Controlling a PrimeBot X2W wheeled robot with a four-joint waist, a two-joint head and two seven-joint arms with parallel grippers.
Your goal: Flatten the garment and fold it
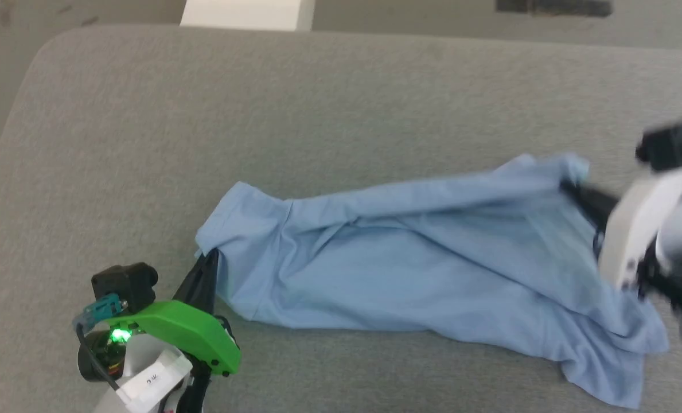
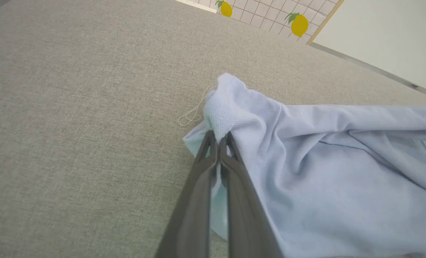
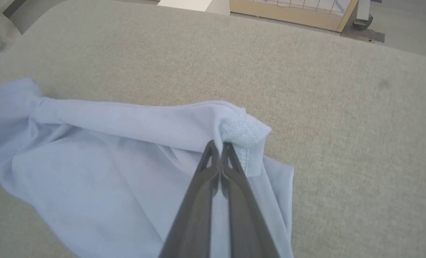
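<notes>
So, my left pincer (image 1: 207, 261) and right pincer (image 1: 573, 188) each pinch an opposite end of the shirt (image 1: 409, 258), lying rumpled on the worktop (image 1: 145, 143), ready, I judge, to stretch it flat.

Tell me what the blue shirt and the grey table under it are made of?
Shirt: looks like soft knitted cloth, maybe cotton, not shiny; tiny bumps show in the weave and it wrinkles loosely. Table: seems covered in grey woven fabric, dull and speckled; what lies underneath is hidden.
</notes>
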